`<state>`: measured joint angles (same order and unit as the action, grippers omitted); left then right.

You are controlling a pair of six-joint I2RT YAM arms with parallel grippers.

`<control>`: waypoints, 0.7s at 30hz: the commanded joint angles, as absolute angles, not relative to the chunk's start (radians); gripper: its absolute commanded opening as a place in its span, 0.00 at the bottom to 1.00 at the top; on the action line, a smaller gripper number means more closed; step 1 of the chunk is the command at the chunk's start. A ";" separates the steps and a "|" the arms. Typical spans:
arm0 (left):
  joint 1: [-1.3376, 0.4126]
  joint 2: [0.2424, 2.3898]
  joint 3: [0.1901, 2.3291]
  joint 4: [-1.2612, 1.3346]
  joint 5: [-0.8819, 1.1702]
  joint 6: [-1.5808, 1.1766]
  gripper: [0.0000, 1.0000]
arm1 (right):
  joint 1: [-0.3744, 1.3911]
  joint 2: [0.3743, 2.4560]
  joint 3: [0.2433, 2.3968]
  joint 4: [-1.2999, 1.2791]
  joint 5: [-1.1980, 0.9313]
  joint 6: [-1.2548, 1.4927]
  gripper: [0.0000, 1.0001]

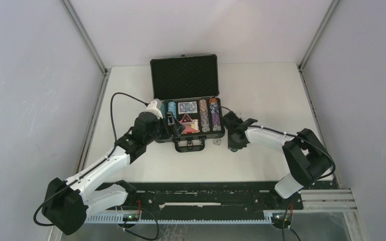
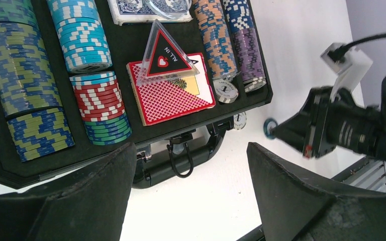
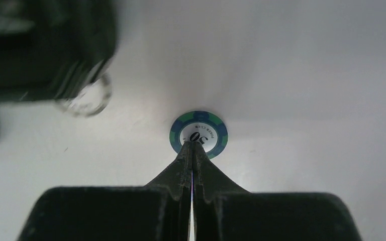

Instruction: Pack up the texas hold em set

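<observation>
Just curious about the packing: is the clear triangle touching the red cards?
Touching. The left wrist view shows the triangular button lying on the red card deck, its base resting across the deck's upper part.

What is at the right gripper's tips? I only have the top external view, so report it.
Observer: In the right wrist view, the right gripper is shut, with its tips at the near edge of a blue-green chip marked 50.
Operator: Next, read out any lettering the left wrist sees.
Observer: The clear triangular button says ALL IN. It lies on the red deck.
Operator: Now check the left gripper.
Observer: The left gripper is open, with nothing between its fingers.
</observation>
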<state>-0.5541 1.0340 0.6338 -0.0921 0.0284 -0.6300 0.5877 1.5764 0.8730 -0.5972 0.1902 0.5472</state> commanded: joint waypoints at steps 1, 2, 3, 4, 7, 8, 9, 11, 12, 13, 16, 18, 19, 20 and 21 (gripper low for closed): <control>-0.558 1.013 0.614 -0.071 0.012 -0.645 0.85 | 0.739 1.587 0.831 -0.607 0.155 0.651 0.00; -0.558 1.011 0.614 -0.071 0.011 -0.645 0.85 | 0.770 1.591 0.830 -0.604 0.153 0.660 0.00; -0.559 1.012 0.613 -0.071 0.010 -0.645 0.85 | 0.798 1.595 0.830 -0.602 0.151 0.672 0.00; -0.558 1.011 0.613 -0.071 0.011 -0.645 0.85 | 0.822 1.601 0.832 -0.603 0.152 0.682 0.00; -0.559 1.011 0.612 -0.072 0.007 -0.647 0.85 | 0.888 1.610 0.832 -0.604 0.158 0.716 0.00; -0.558 1.010 0.612 -0.072 0.005 -0.646 0.85 | 0.911 1.612 0.832 -0.602 0.157 0.727 0.00; -0.559 1.008 0.611 -0.072 0.004 -0.647 0.85 | 0.936 1.612 0.831 -0.600 0.156 0.737 0.00; -0.558 1.003 0.609 -0.072 -0.002 -0.651 0.85 | 0.979 1.613 0.834 -0.599 0.156 0.756 0.00; -0.559 1.003 0.608 -0.072 -0.007 -0.655 0.85 | 0.996 1.615 0.837 -0.595 0.154 0.763 0.00; -0.558 1.001 0.607 -0.073 -0.012 -0.660 0.85 | 1.015 1.619 0.841 -0.593 0.149 0.768 0.00; -0.558 0.993 0.601 -0.075 -0.035 -0.667 0.85 | 1.075 1.637 0.869 -0.604 0.155 0.774 0.00; -0.559 0.985 0.598 -0.078 -0.050 -0.668 0.85 | 1.098 1.645 0.887 -0.625 0.167 0.777 0.00; -0.558 0.980 0.597 -0.079 -0.056 -0.668 0.85 | 1.110 1.645 0.895 -0.632 0.168 0.775 0.00; -0.558 0.979 0.596 -0.079 -0.059 -0.668 0.85 | 1.122 1.641 0.901 -0.642 0.178 0.774 0.00; -0.559 0.975 0.595 -0.078 -0.058 -0.668 0.85 | 1.130 1.635 0.905 -0.656 0.194 0.774 0.00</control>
<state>-0.5541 1.0100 0.6098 -0.0959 -0.0254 -0.6559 1.0836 1.6070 0.9005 -0.5865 0.2050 0.7399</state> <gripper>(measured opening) 0.853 0.003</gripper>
